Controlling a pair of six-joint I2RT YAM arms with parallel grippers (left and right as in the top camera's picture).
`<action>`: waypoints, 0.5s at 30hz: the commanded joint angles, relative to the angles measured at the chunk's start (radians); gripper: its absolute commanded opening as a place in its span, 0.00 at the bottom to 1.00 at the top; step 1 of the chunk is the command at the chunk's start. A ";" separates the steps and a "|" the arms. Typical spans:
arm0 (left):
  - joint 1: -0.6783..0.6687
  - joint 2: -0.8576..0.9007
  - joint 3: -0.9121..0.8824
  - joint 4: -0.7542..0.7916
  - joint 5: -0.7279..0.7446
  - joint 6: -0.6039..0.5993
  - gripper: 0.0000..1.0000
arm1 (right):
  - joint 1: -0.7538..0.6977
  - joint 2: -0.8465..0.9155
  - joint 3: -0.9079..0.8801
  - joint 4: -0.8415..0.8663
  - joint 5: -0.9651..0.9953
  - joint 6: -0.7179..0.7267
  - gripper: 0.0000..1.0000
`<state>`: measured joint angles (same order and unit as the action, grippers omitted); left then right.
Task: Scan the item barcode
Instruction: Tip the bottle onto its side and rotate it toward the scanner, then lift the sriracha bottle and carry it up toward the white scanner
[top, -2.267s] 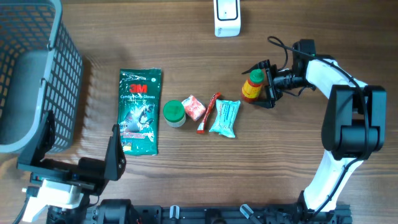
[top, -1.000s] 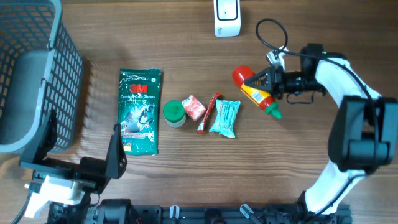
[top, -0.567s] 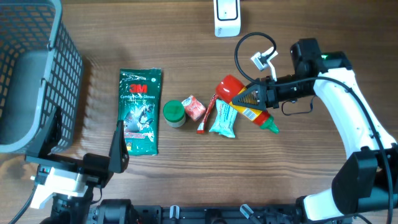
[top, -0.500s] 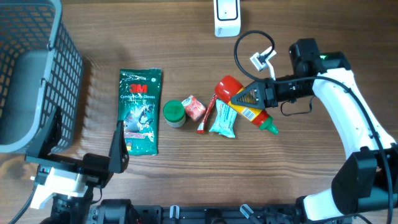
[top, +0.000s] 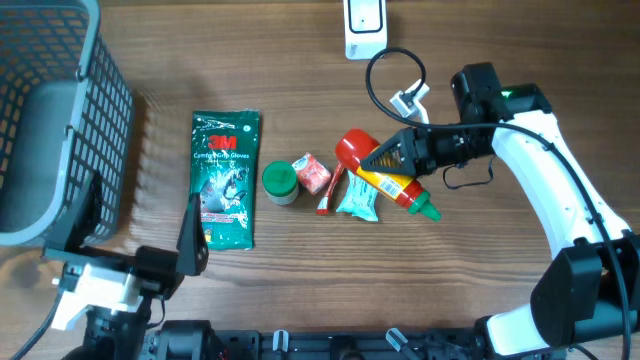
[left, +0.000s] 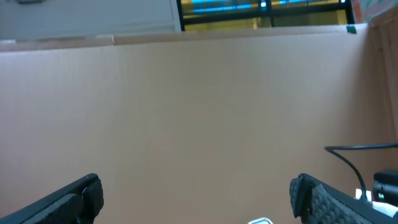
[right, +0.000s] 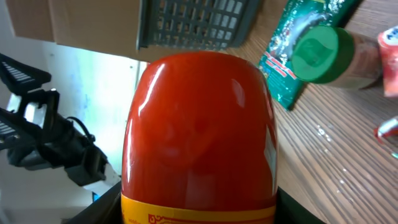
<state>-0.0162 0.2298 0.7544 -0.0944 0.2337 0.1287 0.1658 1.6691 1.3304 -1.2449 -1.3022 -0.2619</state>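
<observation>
Your right gripper (top: 396, 160), clamped on the bottle (top: 388, 185), has swung left below the scanner (top: 365, 30); barcode not yet presented. Left gripper (left: 196, 199) gapes.

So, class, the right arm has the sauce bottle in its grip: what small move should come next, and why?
Probably hold the bottle still while the left gripper comes toward it. The right gripper holds the bottle sideways over the teal packet, and it is well apart from the scanner, so no barcode can be read there yet.
</observation>
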 joint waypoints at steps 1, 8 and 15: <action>0.007 0.025 -0.032 -0.010 -0.005 -0.006 1.00 | 0.002 -0.016 0.005 0.003 0.001 0.004 0.31; 0.007 0.068 -0.111 0.046 -0.006 -0.003 1.00 | 0.002 -0.016 0.005 0.022 0.005 0.060 0.31; 0.007 0.068 -0.111 -0.313 -0.007 -0.002 1.00 | 0.002 -0.016 0.005 0.109 0.106 0.210 0.31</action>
<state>-0.0162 0.3012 0.6468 -0.2852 0.2337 0.1287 0.1658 1.6691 1.3304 -1.1542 -1.2255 -0.1345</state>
